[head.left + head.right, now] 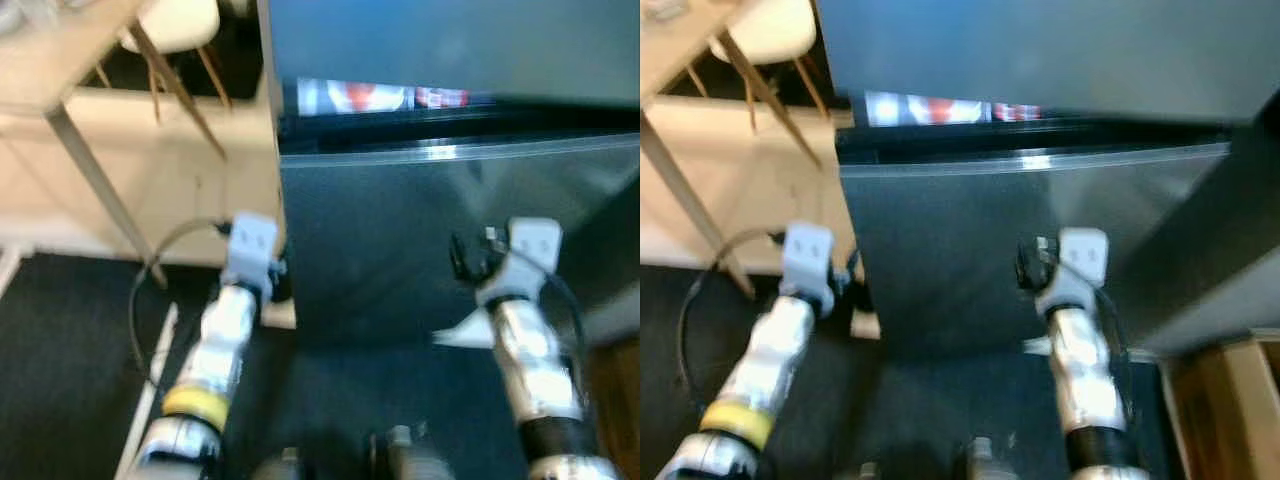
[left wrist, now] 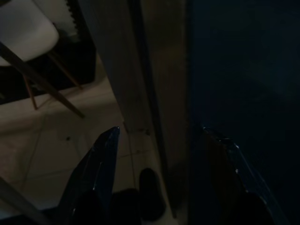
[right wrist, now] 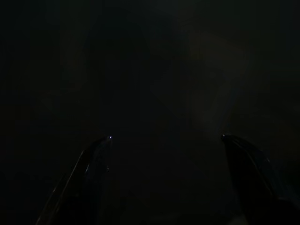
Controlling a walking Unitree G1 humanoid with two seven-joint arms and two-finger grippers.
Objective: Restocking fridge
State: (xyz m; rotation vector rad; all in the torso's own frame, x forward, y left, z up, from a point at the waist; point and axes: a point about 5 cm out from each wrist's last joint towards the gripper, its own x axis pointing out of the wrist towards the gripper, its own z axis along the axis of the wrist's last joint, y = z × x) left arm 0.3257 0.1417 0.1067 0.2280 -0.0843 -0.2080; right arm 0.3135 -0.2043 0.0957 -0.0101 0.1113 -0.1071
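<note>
Fridge [image 1: 450, 250] fills centre frame, lower door ajar. Left gripper [image 2: 164, 140] and right gripper [image 3: 166, 140] spread, empty; stage unclear.

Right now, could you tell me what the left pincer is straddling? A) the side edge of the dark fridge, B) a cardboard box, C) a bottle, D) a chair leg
A: in the left wrist view the left pincer is open, one finger over the pale floor and the other against the dark fridge, whose edge runs between them.
</note>
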